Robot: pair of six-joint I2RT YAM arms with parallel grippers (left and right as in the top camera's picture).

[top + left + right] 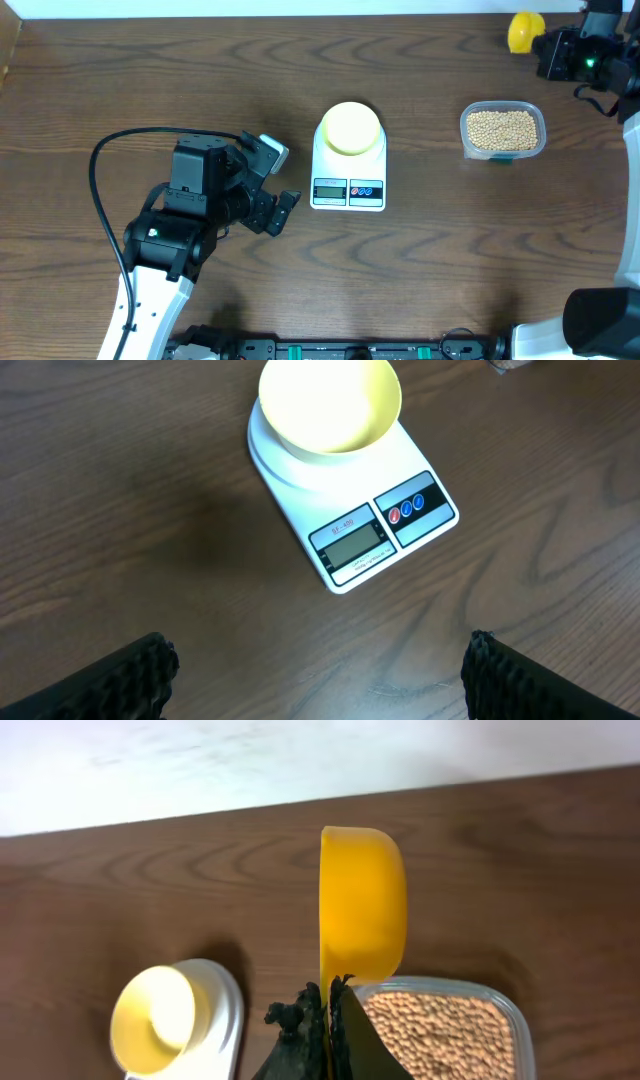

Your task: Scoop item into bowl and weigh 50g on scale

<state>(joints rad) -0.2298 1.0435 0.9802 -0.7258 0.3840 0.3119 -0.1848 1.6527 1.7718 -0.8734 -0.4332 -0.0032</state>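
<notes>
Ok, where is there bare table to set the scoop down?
Bare wood between the scale and the tub of beans, and the wide stretch in front of the tub. The back left corner is free too. Crowded: the gap between the left fingers and the scale.

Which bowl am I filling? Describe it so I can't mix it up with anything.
Near the middle of the brown wooden table lies a white flat kitchen scale. The small round pale-yellow bowl sits on its platform, empty. The clear rectangular plastic tub nearby holds tan beans and rests on the table itself.
</notes>
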